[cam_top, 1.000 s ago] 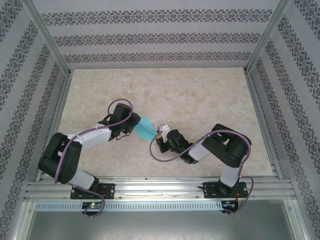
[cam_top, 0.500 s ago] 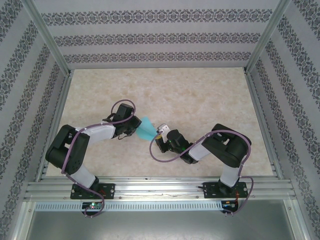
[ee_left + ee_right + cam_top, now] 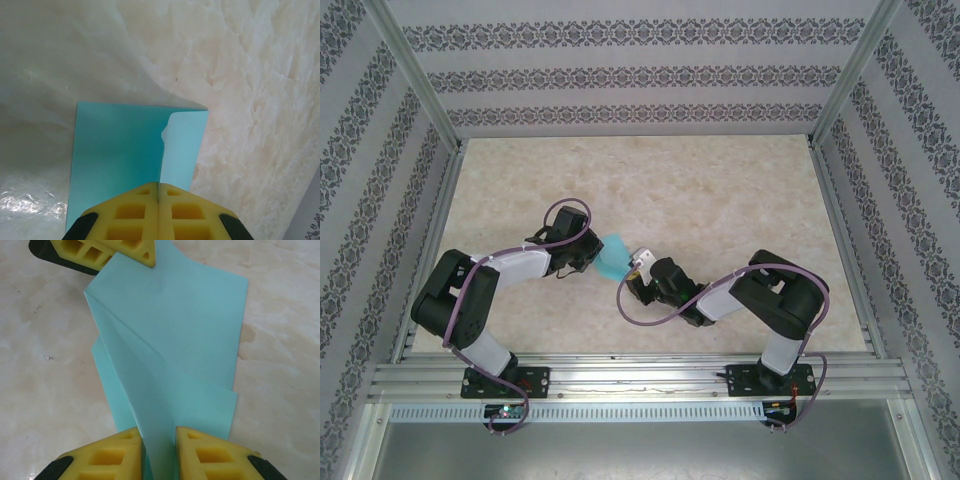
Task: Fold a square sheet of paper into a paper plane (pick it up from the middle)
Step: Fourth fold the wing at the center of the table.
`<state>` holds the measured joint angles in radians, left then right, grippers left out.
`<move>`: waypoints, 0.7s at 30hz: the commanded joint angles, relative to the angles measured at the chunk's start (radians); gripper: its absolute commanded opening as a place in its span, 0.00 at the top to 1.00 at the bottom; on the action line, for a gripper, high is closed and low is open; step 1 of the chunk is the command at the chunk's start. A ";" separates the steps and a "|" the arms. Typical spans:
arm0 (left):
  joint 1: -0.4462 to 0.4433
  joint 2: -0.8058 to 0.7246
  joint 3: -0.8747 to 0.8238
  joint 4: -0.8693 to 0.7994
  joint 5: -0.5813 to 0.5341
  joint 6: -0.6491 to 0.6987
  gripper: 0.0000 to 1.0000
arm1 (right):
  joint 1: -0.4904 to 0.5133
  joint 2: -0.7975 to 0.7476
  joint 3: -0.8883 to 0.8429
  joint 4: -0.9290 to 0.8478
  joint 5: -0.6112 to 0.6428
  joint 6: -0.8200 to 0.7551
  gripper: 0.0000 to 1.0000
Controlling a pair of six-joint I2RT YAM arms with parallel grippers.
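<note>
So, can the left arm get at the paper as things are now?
Yes, it seems it already has it: the left jaws stand pressed together on one edge of the paper. The right jaws stand slightly open around the opposite end, and nothing lies in the way.

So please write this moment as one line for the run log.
stage: folding | sheet of paper: partly folded, held by the left arm | left end effector: shut on paper | right end effector: slightly open around paper
</note>
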<state>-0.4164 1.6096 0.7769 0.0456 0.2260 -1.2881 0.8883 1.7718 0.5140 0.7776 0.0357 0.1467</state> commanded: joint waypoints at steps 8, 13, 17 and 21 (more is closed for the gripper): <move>0.014 -0.010 0.001 0.018 0.000 -0.016 1.00 | 0.012 -0.023 -0.002 -0.021 0.092 -0.019 0.79; 0.014 -0.005 -0.002 0.021 0.001 -0.021 1.00 | 0.012 -0.020 -0.002 -0.006 0.056 -0.010 0.84; 0.013 -0.012 -0.002 0.015 -0.010 -0.021 1.00 | 0.011 -0.011 -0.002 0.005 0.051 -0.005 0.89; 0.014 -0.037 -0.007 0.004 -0.037 -0.010 0.87 | 0.010 -0.005 -0.009 0.014 0.051 0.021 0.93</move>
<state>-0.4164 1.6085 0.7765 0.0456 0.2241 -1.2922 0.8883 1.7714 0.5144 0.7673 0.0948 0.1398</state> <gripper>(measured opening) 0.117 0.075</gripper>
